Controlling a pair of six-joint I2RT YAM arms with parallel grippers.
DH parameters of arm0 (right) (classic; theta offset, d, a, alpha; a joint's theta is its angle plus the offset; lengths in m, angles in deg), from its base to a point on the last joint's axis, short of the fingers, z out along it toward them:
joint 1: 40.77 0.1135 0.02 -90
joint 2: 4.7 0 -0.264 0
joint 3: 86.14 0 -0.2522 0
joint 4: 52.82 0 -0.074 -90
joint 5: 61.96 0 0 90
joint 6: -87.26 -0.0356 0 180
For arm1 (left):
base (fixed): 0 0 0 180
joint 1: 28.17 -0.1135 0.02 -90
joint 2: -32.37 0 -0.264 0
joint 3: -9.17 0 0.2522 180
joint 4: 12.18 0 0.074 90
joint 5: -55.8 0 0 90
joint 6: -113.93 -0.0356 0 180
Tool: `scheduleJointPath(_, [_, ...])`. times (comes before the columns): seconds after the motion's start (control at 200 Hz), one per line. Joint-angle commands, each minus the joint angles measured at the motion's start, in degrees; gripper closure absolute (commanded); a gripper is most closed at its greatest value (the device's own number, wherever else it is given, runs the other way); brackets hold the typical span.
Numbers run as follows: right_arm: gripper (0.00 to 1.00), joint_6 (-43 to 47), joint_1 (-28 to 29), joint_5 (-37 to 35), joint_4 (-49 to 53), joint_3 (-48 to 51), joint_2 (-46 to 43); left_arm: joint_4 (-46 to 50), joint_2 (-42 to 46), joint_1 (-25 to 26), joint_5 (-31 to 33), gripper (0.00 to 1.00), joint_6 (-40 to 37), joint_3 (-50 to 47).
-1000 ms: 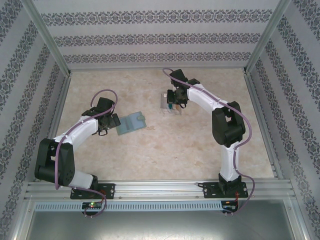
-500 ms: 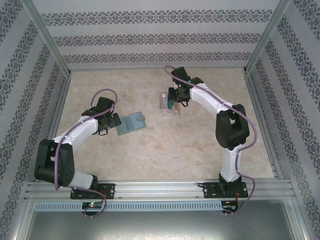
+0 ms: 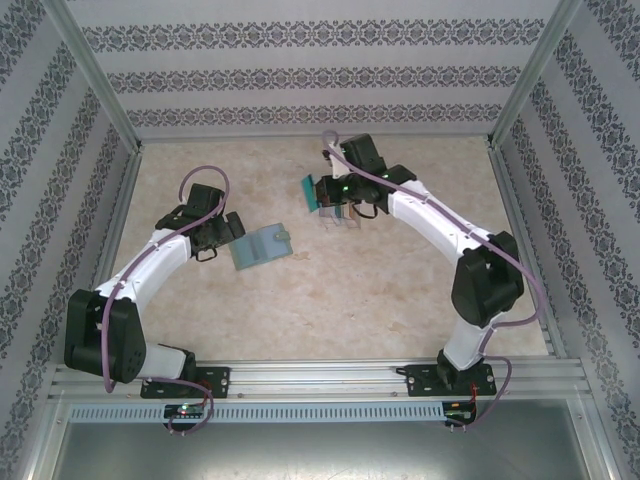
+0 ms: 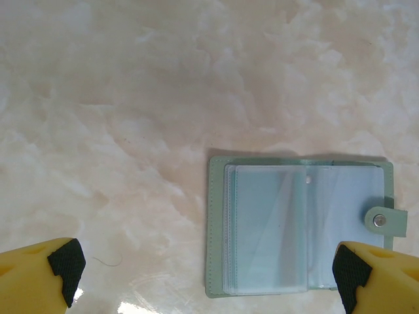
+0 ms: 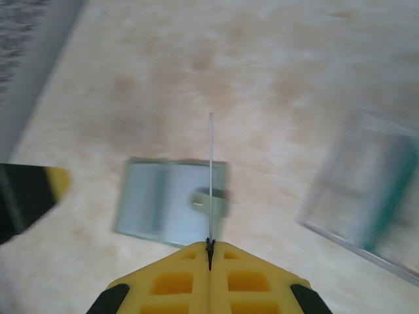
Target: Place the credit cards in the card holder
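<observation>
Card holder (image 4: 298, 226) lying open, one card (image 5: 210, 170) aloft.
Right gripper (image 5: 209, 247) pinches that card edge-on; left gripper (image 4: 206, 271) hangs over the holder, jaws spread wide.

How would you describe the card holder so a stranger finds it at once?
On the marbled table, look just right of the left end effector. The card holder lies flat and open there: grey-green with a snap tab, unlike the clear box.

The card holder (image 3: 260, 246) lay open on the table (image 3: 330, 310), with the left gripper (image 3: 232, 227) just beside it on the left. The clear box (image 3: 342, 217) sat farther back, to its right. The right gripper (image 3: 322, 192) held one credit card (image 3: 312, 190) just left of the box.
</observation>
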Motion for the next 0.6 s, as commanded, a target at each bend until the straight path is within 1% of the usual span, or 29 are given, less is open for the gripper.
scheduleJointPath(0.0, [1.0,-7.4,1.1,13.4,-9.5,0.4,6.6,1.3,-0.2,-1.3,0.1,0.01,0.9,-1.4])
scheduleJointPath(0.09, [1.0,-10.1,2.7,17.6,-12.0,-2.0,12.5,1.4,-1.5,-1.9,-1.0,0.01,0.8,-1.9])
scheduleJointPath(0.24, [1.0,-11.6,5.5,18.0,-11.3,-6.4,19.5,1.4,-3.1,-2.8,-0.7,0.01,0.2,-2.8])
scheduleJointPath(0.42, [1.0,-10.9,6.4,17.5,-10.8,-9.2,24.5,0.4,-7.3,-3.6,-3.3,0.01,-0.1,-3.1])
scheduleJointPath(0.595, [1.0,-10.9,6.4,17.7,-10.4,-10.4,26.7,0.9,-10.6,-3.7,-2.4,0.01,0.8,-2.5])
